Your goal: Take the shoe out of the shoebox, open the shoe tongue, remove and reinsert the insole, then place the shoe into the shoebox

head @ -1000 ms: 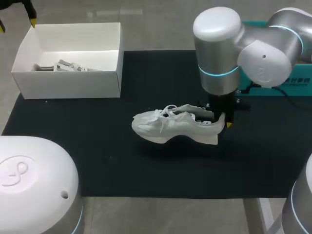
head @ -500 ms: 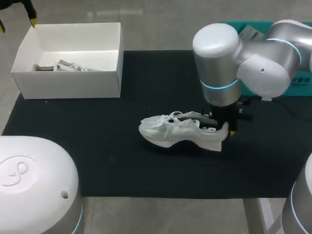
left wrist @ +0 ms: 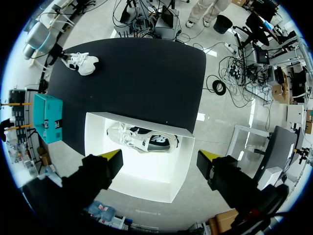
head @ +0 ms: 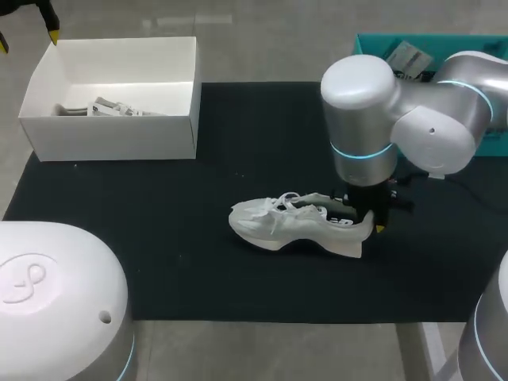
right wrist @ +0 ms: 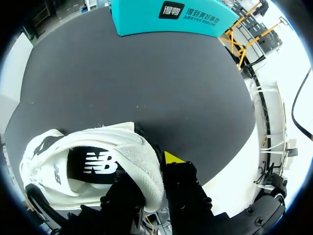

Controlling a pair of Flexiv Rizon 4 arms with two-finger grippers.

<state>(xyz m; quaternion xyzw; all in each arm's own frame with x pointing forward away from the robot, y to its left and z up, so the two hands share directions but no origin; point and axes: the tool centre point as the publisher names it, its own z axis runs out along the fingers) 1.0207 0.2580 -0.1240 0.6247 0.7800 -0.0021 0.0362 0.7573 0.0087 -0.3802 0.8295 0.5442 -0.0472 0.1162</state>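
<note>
A white shoe (head: 295, 225) lies toe-left near the middle of the black mat (head: 159, 238). My right gripper (head: 367, 218) is shut on its heel collar; in the right wrist view the heel (right wrist: 142, 166) sits pinched between the fingers, one yellow tip (right wrist: 172, 157) showing, with the dark insole (right wrist: 93, 166) visible inside. The white shoebox (head: 111, 135) stands at the back left with a second shoe (head: 111, 109) in it. My left gripper (left wrist: 161, 159) hangs open high above the shoebox (left wrist: 146, 181), at its far left corner, holding nothing.
A teal box (head: 429, 48) sits at the back right edge of the mat, just behind my right arm (head: 365, 103). Bare mat stretches between the shoebox and the shoe and along the front edge.
My right arm has carried the shoe a little to the right and toward the front, lowering it onto the mat. The left arm has stayed still.
</note>
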